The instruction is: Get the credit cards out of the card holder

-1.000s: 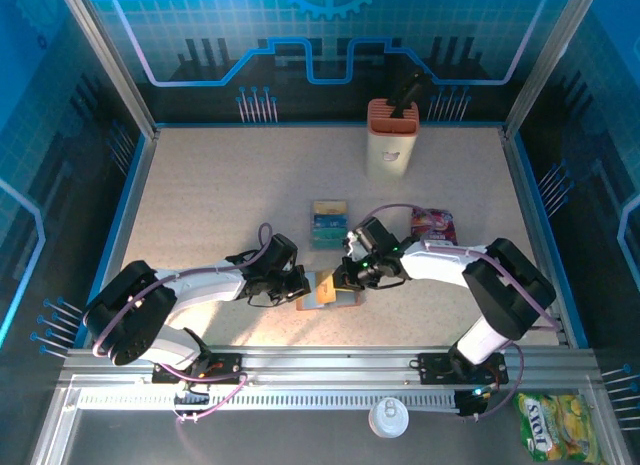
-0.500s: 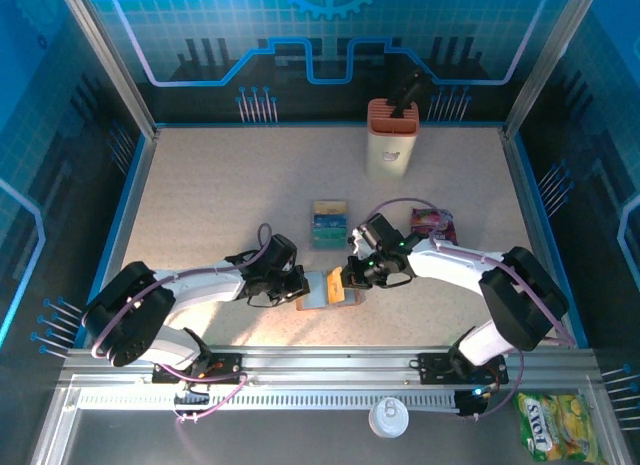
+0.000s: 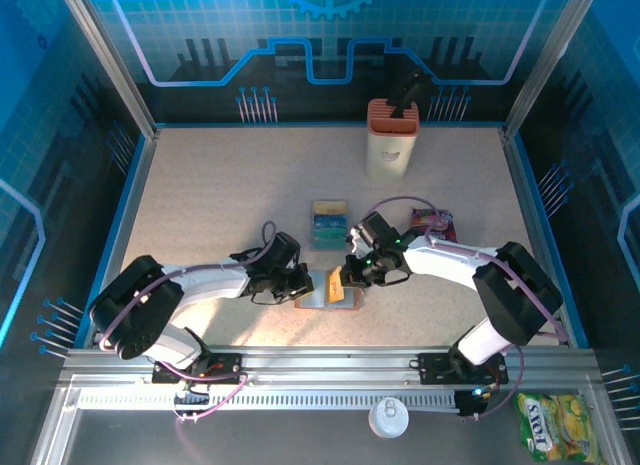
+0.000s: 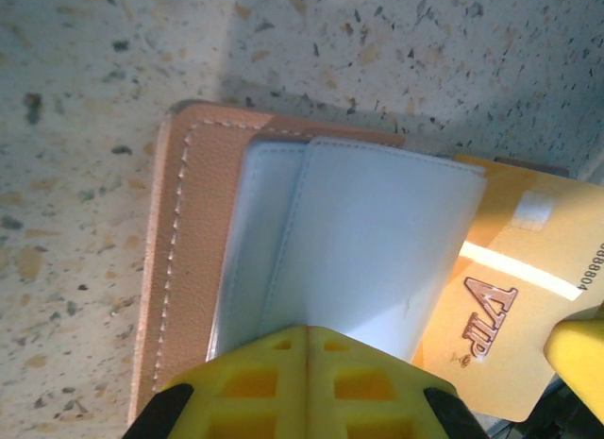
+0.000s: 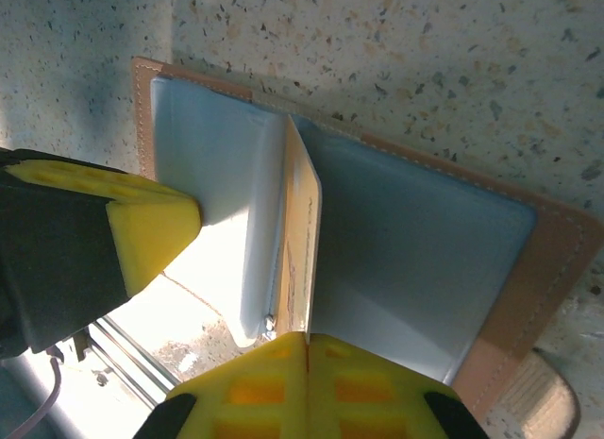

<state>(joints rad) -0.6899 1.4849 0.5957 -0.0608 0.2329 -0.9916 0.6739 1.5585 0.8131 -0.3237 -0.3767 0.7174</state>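
Plenty of bare table point(image 3: 220, 205) surrounds the open card holder point(image 3: 318, 299) at 6 o'clock. Clenched empty, the left gripper point(image 4: 307, 340) presses its grey pocket's edge. The right gripper point(image 5: 307, 340) pinches the orange card point(image 4: 500, 307), partly out. The teal cards point(image 3: 328, 223) lie apart at the holder's 12 o'clock.

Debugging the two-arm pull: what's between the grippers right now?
The open card holder, with an orange card sticking out of its pocket; top view. Left gripper presses on the holder, right gripper pinches the card.
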